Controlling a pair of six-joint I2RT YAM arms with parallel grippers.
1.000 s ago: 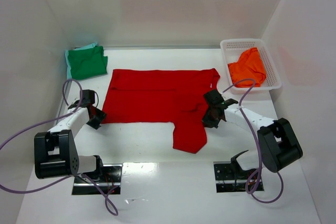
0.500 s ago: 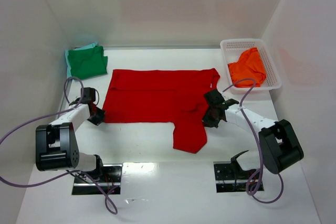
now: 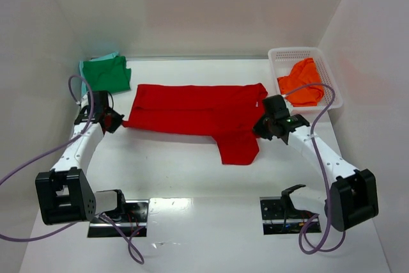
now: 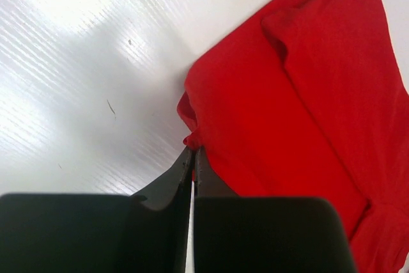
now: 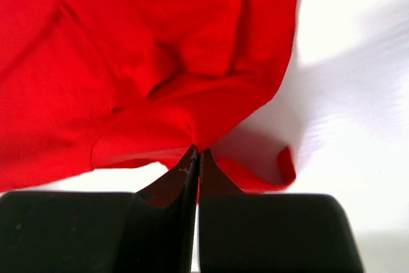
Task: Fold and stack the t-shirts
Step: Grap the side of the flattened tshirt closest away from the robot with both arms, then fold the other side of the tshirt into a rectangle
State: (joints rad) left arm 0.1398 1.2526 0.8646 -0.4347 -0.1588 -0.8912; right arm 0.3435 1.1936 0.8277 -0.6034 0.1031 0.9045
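Observation:
The red t-shirt (image 3: 198, 110) lies spread across the middle of the table, one part hanging toward the front (image 3: 239, 148). My left gripper (image 3: 115, 121) is shut on its left front corner (image 4: 192, 137). My right gripper (image 3: 263, 127) is shut on its right front edge (image 5: 198, 142) and holds the cloth lifted off the table. The green t-shirt (image 3: 105, 75) lies folded at the back left. The orange t-shirt (image 3: 300, 83) lies crumpled in the basket.
A white lattice basket (image 3: 332, 81) stands at the back right against the wall. White walls close in the table on the left, back and right. The arm bases (image 3: 118, 209) sit at the near edge.
Both grippers have moved toward the back with the red shirt's front edge in them. The shirt's front part has been lifted and drawn back, so it looks narrower, and the hanging part has shifted back.

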